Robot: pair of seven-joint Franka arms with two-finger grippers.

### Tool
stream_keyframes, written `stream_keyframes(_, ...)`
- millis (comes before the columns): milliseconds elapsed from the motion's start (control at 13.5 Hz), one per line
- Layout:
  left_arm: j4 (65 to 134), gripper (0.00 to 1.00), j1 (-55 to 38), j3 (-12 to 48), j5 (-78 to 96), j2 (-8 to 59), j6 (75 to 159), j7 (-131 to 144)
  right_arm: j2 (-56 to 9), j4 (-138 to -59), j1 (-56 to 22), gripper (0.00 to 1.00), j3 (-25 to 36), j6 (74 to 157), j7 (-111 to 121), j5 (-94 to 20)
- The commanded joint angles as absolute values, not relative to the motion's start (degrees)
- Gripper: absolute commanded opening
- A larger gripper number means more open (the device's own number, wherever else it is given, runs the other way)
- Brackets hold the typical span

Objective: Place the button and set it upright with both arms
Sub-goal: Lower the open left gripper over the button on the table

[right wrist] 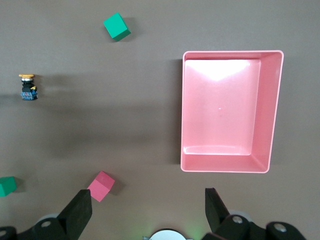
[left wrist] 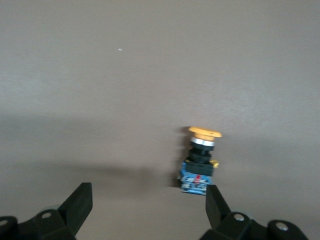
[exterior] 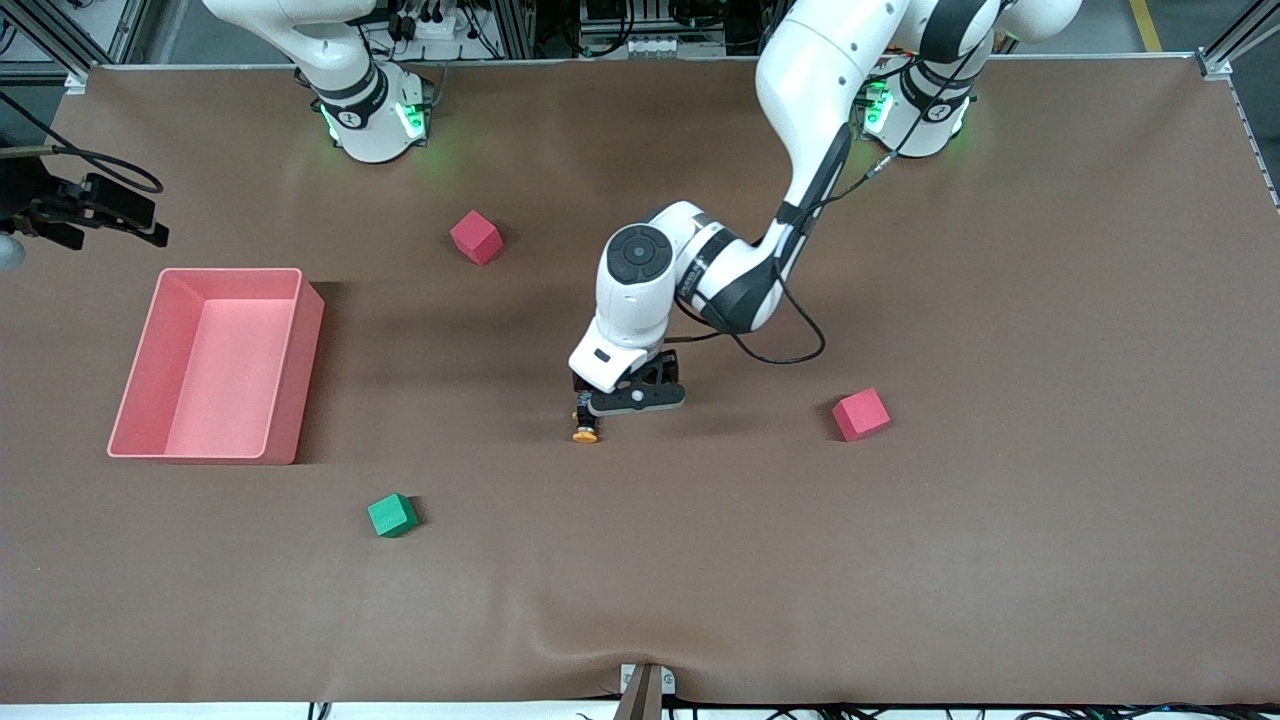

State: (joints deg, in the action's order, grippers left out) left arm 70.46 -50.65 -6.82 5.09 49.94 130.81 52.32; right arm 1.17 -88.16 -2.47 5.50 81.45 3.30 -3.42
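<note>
The button [exterior: 585, 425] lies on its side on the brown table, its orange cap toward the front camera and its bluish end toward the robots. My left gripper [exterior: 635, 402] hangs low just above it, open and empty. In the left wrist view the button [left wrist: 200, 162] lies just past one fingertip [left wrist: 216, 202], under the left gripper [left wrist: 148, 202]. My right gripper [right wrist: 148, 210] is open and empty, high over the table by its own base and at the left edge of the front view. The button also shows small in the right wrist view [right wrist: 27, 86].
A pink bin [exterior: 300, 370] stands toward the right arm's end, also in the right wrist view [right wrist: 182, 110]. A red cube [exterior: 477, 237] lies near the right arm's base, another red cube [exterior: 860, 414] beside the left gripper, and a green cube [exterior: 392, 515] nearer the front camera.
</note>
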Motion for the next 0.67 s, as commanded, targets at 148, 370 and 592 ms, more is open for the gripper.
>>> stream_keyframes(148,62.60,1.00,-53.17,-8.26,4.13,57.20,134.82,56.07,2.46,-86.31,2.02,1.00,4.57,81.21,9.49,-2.46)
stream_keyframes(370,60.12,1.00,-53.96,-8.52,4.04,58.98,134.74,56.60,1.58,-86.40,5.18,1.00,4.75,82.09,9.49,-2.64)
stream_keyframes(592,60.73,1.00,-56.51,-10.45,0.98,58.71,134.56,54.68,1.23,-86.57,4.66,1.00,4.66,84.28,8.88,-2.55)
